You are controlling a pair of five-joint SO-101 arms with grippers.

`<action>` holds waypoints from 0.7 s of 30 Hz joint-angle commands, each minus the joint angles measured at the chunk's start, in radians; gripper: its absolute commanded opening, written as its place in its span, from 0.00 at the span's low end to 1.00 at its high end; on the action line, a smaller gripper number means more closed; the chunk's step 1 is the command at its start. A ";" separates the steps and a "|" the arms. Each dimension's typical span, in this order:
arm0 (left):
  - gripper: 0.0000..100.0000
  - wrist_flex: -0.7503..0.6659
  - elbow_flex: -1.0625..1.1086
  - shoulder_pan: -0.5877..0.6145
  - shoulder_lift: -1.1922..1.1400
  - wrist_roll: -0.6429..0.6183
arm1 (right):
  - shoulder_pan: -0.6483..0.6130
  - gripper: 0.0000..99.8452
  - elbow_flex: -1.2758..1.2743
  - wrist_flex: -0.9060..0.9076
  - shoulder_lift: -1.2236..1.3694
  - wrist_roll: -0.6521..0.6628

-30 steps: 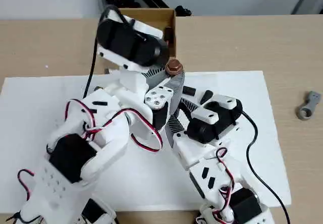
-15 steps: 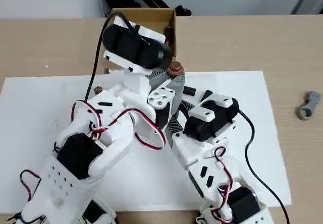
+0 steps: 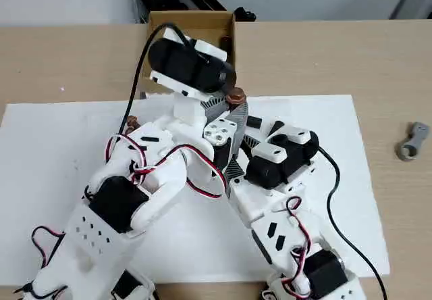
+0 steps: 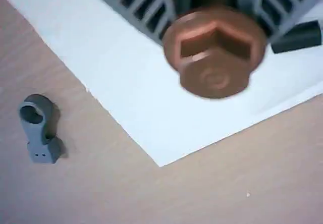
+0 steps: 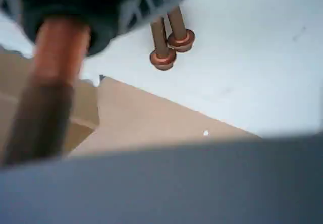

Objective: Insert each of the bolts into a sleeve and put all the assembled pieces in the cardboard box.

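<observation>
**High view**
- Left gripper (image 3: 229, 109): clamped on the copper bolt (image 3: 235, 98), whose flanged head stands uppermost between the ribbed grey fingers (image 3: 214, 104).
- Right gripper (image 3: 237, 153): set close against the left gripper from the near side of the table. Whether it is apart or together cannot be told.
- Cardboard box (image 3: 196, 21): found just beyond the left gripper, at the far edge of the table (image 3: 324, 57). It is partly covered by the left arm's wrist.
- White sheet (image 3: 54, 151): spread beneath both grippers.
- Small black piece (image 3: 254, 121): laid on the sheet just beside the two grippers.
- Grey bracket (image 3: 412, 141): laid on bare wood, off the sheet and well apart from both grippers.

**Left wrist view**
- The copper bolt is seen head-on, with its hexagonal head and round flange directly ahead of the gripper.
- The ribbed fingers are closed in on either side, behind the head. A dark part is seen around the shaft there.
- The grey bracket is seen lying flat on the wood, well away from the gripper, past the corner of the sheet.

**Right wrist view**
- The shaft of the copper bolt is seen close up, emerging from a dark rounded piece (image 5: 70, 7). Ribbed grey fingers are seen just behind it.
- Two loose copper bolts (image 5: 180, 38): laid side by side and touching on the sheet, beyond those fingers and near the sheet's edge.
</observation>
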State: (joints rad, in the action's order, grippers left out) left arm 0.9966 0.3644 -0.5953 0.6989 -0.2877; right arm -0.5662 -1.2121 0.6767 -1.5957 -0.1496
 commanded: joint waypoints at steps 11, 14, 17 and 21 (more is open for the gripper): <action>0.14 0.127 -0.084 0.020 0.008 -0.176 | -0.007 0.00 0.026 0.016 -0.016 0.008; 0.16 0.153 -0.091 0.021 0.008 -0.166 | -0.007 0.00 0.026 0.016 -0.016 0.008; 0.16 0.160 -0.094 0.021 0.008 -0.138 | -0.005 0.00 0.026 0.010 -0.012 0.008; 0.16 0.158 -0.096 0.040 0.014 -0.095 | -0.001 0.00 0.026 0.008 -0.008 0.008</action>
State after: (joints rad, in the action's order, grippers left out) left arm 1.1531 0.3153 -0.5785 0.6958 -0.4089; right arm -0.5662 -1.2106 0.6935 -1.5973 -0.1496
